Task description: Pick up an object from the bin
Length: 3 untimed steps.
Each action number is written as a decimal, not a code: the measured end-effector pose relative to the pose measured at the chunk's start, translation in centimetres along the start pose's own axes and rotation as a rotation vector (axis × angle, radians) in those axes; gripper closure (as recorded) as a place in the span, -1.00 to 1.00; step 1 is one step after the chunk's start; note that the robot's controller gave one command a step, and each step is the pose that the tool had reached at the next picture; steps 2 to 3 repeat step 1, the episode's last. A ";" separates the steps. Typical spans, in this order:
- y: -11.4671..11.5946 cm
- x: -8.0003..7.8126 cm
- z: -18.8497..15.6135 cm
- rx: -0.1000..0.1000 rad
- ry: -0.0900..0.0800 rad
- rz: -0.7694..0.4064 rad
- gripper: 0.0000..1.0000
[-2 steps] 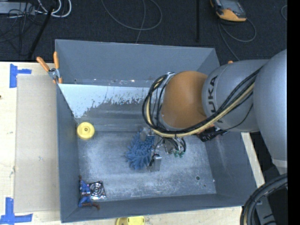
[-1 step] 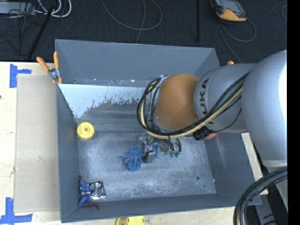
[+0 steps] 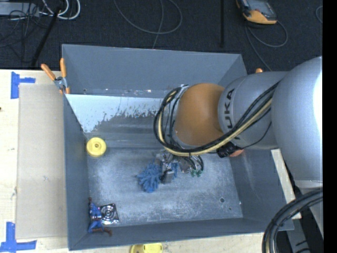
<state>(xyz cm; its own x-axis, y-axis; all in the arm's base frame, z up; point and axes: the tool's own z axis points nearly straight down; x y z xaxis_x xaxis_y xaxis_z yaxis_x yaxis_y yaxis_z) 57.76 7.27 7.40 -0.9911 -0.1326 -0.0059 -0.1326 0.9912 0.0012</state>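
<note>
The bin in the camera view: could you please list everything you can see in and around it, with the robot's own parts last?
Bin: one, grey metal, centre of the view.
Round thing: one, yellow, left side of the bin floor.
Fuzzy bundle: one, blue, middle of the floor.
Small packet-like thing: one, blue and silver, bin's lower left corner.
Cables: several, pale, on the dark floor beyond the bin.
Device: one, orange and grey, on the floor at upper right.
Arm: one, silver with an orange cover, reaching in from the right.
Hand: one, dark, low over the bin's middle, right beside the fuzzy bundle.
</note>
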 end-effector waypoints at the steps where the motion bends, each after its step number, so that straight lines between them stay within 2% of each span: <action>1: -0.1 -2.4 -19.0 0.002 -0.005 -0.031 1.00; 3: -0.1 -2.4 -19.0 0.002 -0.005 -0.031 1.00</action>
